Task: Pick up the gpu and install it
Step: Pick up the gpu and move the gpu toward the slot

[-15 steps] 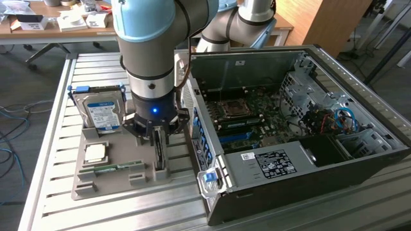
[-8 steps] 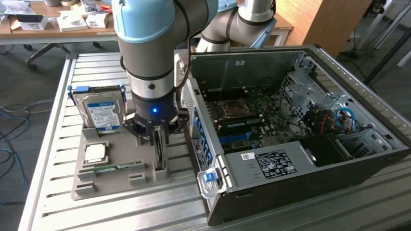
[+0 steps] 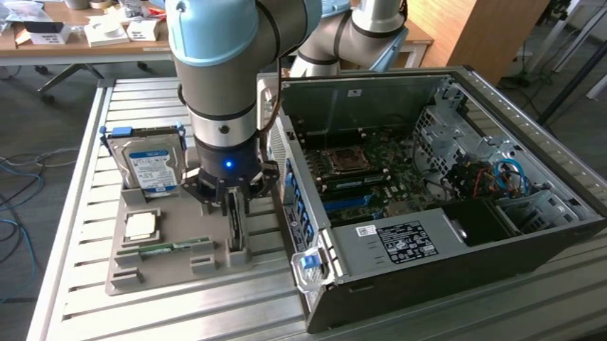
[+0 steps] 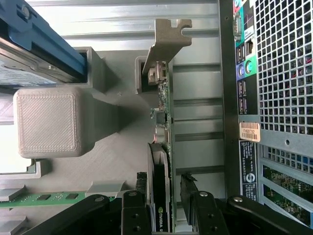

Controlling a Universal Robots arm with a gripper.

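Observation:
The gpu [image 3: 234, 229] stands on edge in a slot of the grey fixture [image 3: 142, 277], a thin dark card close to the open computer case [image 3: 455, 234]. In the wrist view the gpu [image 4: 161, 156] runs away from the camera, with its pale metal bracket [image 4: 165, 41] at the far end. My gripper [image 3: 230, 197] has come down over the card. The gripper [image 4: 165, 191] is open, with one fingertip [image 4: 141, 182] on each side of the board and a small gap on the case side.
On the same fixture are a silver hard drive [image 3: 152, 169] with a blue label, a square CPU [image 3: 141, 226] and a green memory stick [image 3: 175, 247]. The case's motherboard [image 3: 365, 177] lies exposed. The case's rear panel [image 4: 274, 98] stands close beside the card.

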